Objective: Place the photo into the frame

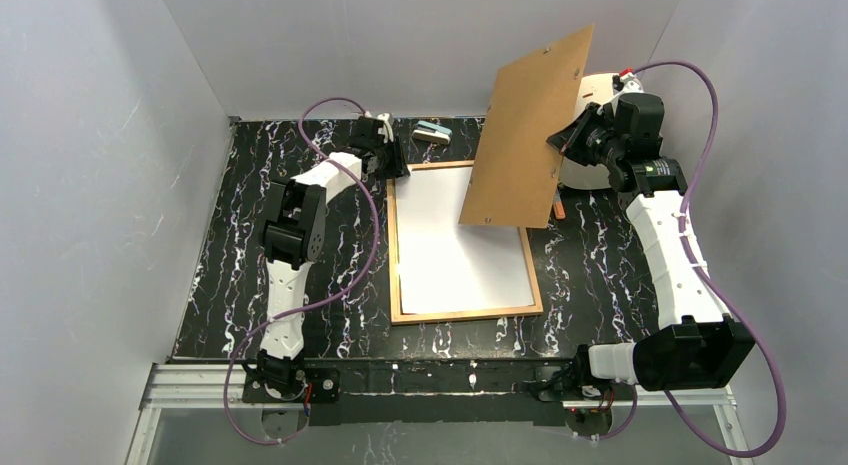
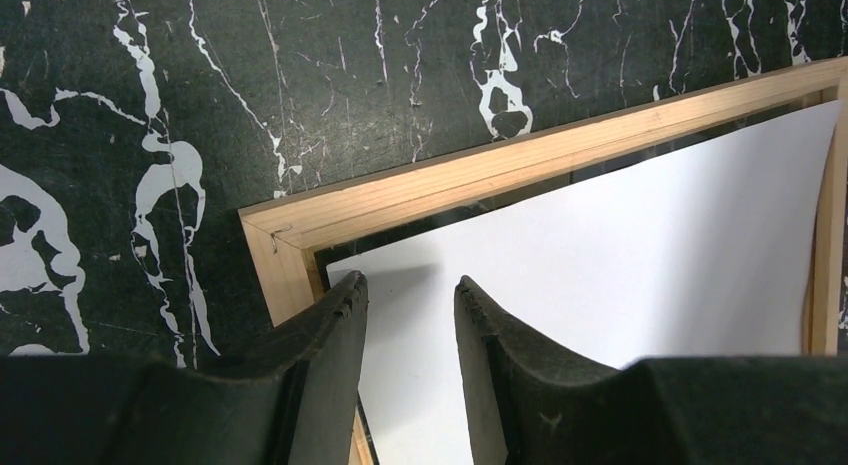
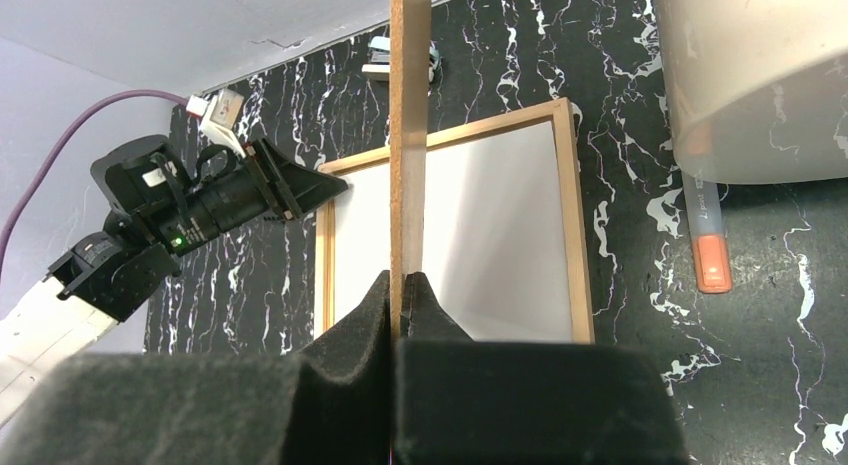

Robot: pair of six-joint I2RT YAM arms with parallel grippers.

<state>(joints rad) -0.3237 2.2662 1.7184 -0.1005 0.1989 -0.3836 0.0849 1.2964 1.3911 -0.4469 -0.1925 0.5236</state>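
The light-wood frame (image 1: 468,313) lies flat mid-table. The photo (image 1: 455,250) lies inside it, white back up, slightly askew, with a dark strip of glass showing along the far edge. My left gripper (image 1: 397,165) is open and empty just over the frame's far-left corner; in the left wrist view it (image 2: 410,285) hangs above the photo's (image 2: 620,255) corner, beside the frame's edging (image 2: 420,190). My right gripper (image 1: 560,143) is shut on the brown backing board (image 1: 527,130), held tilted in the air over the frame's far right. The right wrist view shows the board edge-on (image 3: 410,135) between the jaws (image 3: 402,285).
A white round container (image 1: 600,85) stands at the back right, also in the right wrist view (image 3: 750,75). An orange-tipped marker (image 3: 708,247) lies beside it on the black marble table. A small grey-teal block (image 1: 433,133) lies beyond the frame's far edge.
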